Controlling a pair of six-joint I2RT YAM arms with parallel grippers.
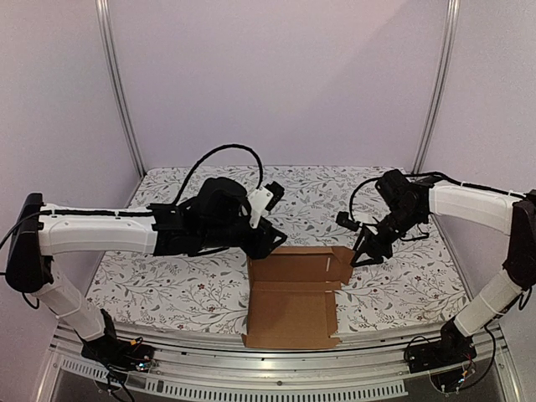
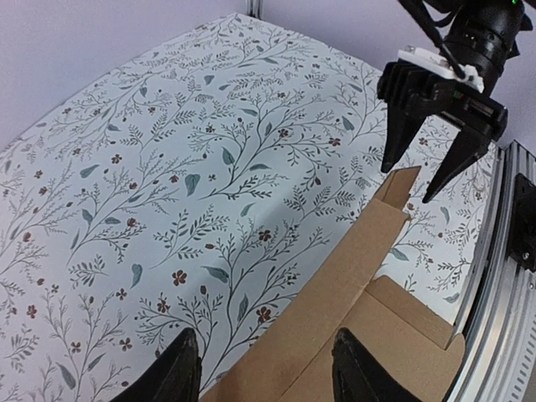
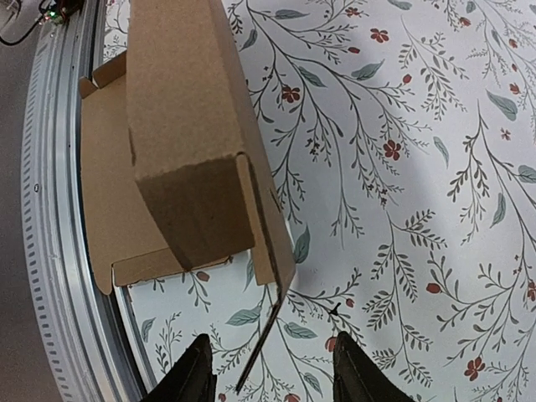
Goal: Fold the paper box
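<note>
Flowered tablecloth [image 1: 167, 285] spreads away behind the paper box [image 1: 293, 301], whose raised far wall runs side to side. The right gripper [image 1: 362, 255], jaws apart, straddles that wall's right end and looks nearer. The left gripper [image 1: 270, 244], wide and empty, hovers at its left end.

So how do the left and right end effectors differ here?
The left end effector is at the paper box's far left corner, the right end effector at its far right corner. The right one straddles a raised flap; the left one hovers above the box's edge. Both are open.
</note>
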